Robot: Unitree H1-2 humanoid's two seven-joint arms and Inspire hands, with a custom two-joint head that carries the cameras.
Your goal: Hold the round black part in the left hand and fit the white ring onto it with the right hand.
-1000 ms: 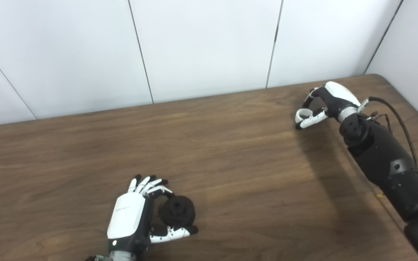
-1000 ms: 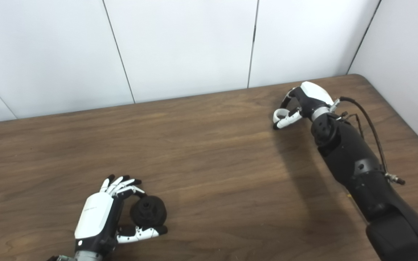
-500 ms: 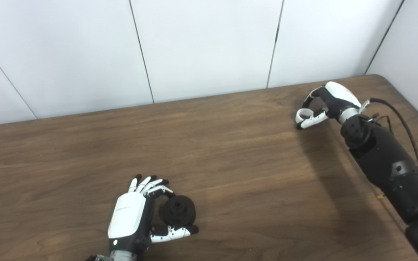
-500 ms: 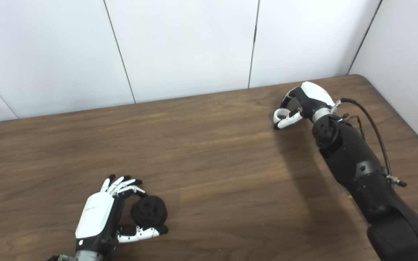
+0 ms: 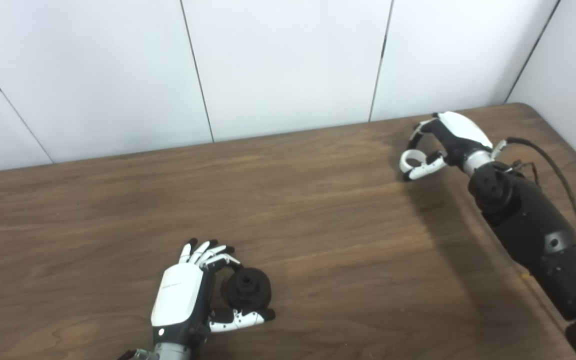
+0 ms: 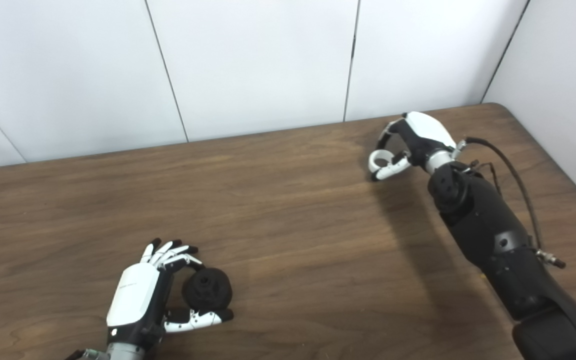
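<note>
Left robot hand (image 5: 183, 300), white-backed with black-tipped fingers, lower left of frame: fingers and thumb curled round the round black ribbed plastic part (image 5: 246, 288), which sits low on the dark wood-grain worktop (image 5: 318, 240), its centre hole facing up toward the camera. Grip looks loose; cannot tell whether it is truly clamped or only cupped

Right robot hand (image 5: 438, 145), upper right of frame: fingers and thumb closed on the small white ring (image 5: 412, 161), held at the hand's left end just above the worktop; ring opening shows nearly face-on to the camera

Key relation: black part lies down and to the left of the ring, well apart, most of the worktop between them. The right robot hand carries the piece that must travel; left one only has to present the hub

Change vs. half a second ago: ring and right robot hand have shifted slightly toward frame left and a little clear of the surface. Black part and left robot hand essentially unchanged; whole view nudged slightly
</note>
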